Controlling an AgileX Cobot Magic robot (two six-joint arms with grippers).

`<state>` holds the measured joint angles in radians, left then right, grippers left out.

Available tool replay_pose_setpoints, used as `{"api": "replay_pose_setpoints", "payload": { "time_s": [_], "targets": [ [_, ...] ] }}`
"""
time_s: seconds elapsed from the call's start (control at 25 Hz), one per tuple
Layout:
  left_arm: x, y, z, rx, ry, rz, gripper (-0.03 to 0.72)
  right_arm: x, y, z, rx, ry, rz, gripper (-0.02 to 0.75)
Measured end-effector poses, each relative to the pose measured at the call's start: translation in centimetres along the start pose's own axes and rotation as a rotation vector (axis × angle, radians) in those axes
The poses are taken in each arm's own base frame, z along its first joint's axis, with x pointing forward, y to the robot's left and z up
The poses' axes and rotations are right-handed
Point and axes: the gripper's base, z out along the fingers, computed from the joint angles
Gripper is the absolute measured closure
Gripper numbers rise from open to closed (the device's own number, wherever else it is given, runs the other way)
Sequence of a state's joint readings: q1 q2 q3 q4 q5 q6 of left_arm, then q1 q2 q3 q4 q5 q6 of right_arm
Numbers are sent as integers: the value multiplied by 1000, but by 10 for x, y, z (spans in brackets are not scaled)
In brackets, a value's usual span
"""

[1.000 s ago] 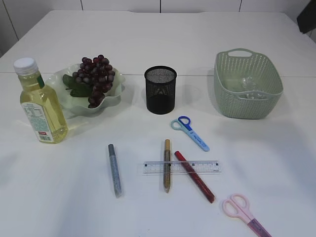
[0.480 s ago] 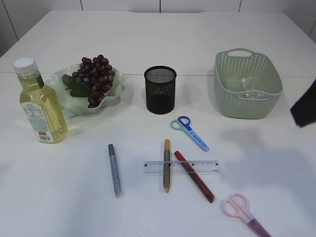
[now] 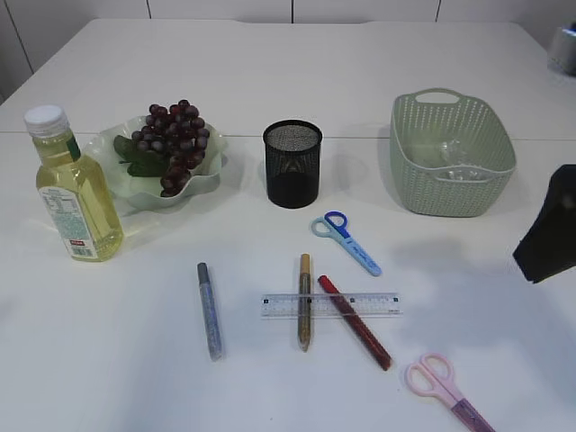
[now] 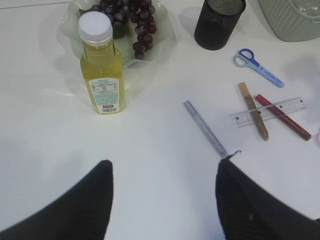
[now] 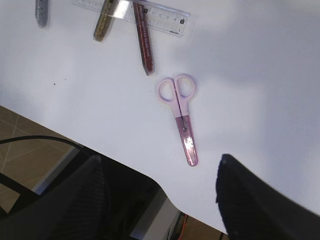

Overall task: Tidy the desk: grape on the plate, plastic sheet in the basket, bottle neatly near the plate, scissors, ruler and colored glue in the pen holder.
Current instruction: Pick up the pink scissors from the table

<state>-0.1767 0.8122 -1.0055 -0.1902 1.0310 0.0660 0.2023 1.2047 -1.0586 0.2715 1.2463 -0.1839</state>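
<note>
Both my grippers, left [image 4: 162,200] and right [image 5: 160,200], hang wide and empty; pink scissors [image 5: 181,115] lie below the right, likely first.

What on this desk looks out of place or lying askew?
Nothing is spilled or damaged. The gold glue stick and red glue stick lie crossed over the ruler, and the pink scissors sit at the table's front edge, far from the pen holder.

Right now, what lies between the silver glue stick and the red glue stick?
The gold glue stick, lying across the clear ruler. The red glue stick crosses the ruler too; the silver one lies apart. Exterior view shows it.
</note>
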Motion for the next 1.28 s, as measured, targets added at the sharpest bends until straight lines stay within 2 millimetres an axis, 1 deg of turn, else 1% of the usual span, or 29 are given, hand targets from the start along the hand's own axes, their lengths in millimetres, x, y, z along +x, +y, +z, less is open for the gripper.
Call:
{"api": "replay_pose_setpoints", "payload": {
  "time_s": [0.24,0.32,0.44,0.52,0.72,0.84,1.04,1.2,1.28],
  "targets": [
    [0,0,0,0,0,0,223,-9,-5,21,11,81,0,195],
    [0,0,0,0,0,0,225,-11,-2,28,33,112,-35,195],
    [0,0,0,0,0,0,232,-14,10,42,45,167,-83,195],
    [0,0,0,0,0,0,237,-16,15,52,42,200,-84,195],
    [0,0,0,1,0,-1,246,-20,14,70,47,255,-64,194],
    [0,0,0,1,0,-1,250,-16,12,80,46,275,-55,194],
    [0,0,0,1,0,-1,252,-1,6,101,53,298,-40,195],
    [0,0,0,1,0,-1,253,-2,5,107,57,267,-46,195],
    [0,0,0,1,0,-1,253,-3,3,112,58,279,-43,195]
  ]
}}
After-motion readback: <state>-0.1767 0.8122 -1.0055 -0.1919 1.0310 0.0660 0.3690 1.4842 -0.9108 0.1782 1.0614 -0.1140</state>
